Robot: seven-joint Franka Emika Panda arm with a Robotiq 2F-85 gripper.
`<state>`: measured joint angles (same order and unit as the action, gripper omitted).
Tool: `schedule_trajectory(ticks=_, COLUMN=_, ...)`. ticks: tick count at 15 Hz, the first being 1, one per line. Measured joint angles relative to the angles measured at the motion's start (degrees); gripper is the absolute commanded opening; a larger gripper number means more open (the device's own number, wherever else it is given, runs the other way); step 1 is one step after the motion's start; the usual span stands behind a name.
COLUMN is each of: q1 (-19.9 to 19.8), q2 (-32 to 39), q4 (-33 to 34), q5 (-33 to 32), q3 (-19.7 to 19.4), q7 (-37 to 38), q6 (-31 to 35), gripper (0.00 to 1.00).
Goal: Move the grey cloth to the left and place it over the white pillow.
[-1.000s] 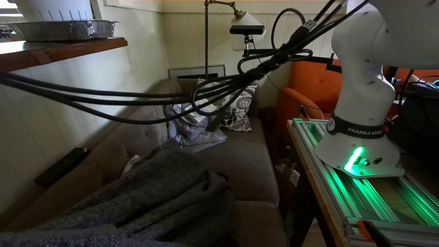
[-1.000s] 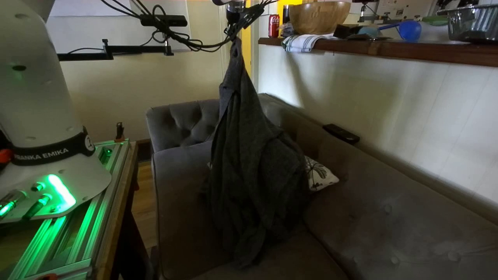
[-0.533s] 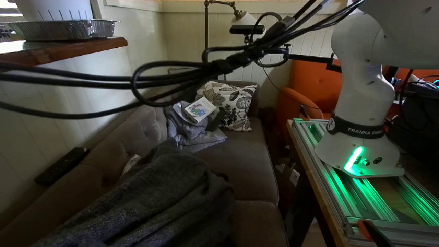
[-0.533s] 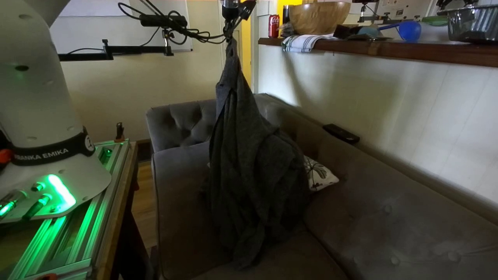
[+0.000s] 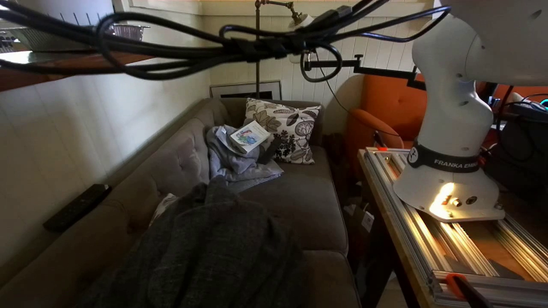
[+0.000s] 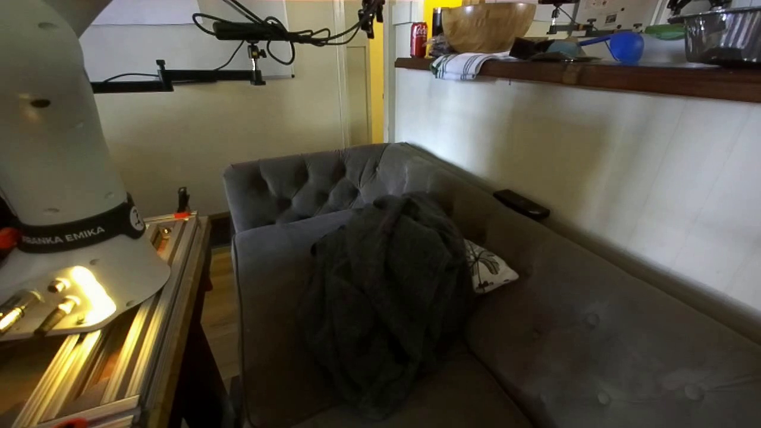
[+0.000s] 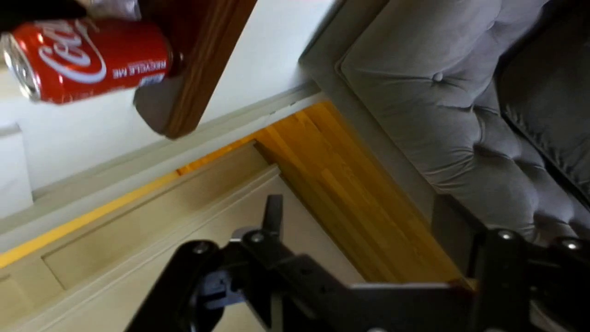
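At far left in an exterior view, the smooth white arm rises from the desk, which carries ribbed metal rails. Next come black, rubbery cables hanging in loops; should the arm dip low, a loop could catch the fabric. In the wrist view the jaws stand apart, nothing between them. Further along, the grey cloth lies on the velvety, button-tufted sofa as a rounded, rumpled heap, dull and woolly-looking, with deep folds. Bunched that high, it may slump leftward off whatever props it. Above and slightly right, a glossy red can stands on a wooden ledge; a careless swing could tip it. At the cloth's right edge a corner of the white pillow pokes out, printed with dark plant stems; the rest is hidden, presumably underneath. If full cover is wanted, tugging the cloth across might drag the pillow too, since fabric clings to fabric.
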<state>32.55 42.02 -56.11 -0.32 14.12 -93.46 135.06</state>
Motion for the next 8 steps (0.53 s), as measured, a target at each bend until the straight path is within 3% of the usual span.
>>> schedule_trajectory(ticks=8, q1=2.06, q2=-7.42, q4=-18.77, q5=-0.92, q3=-9.66, q7=25.87, q6=5.79, gripper=1.00)
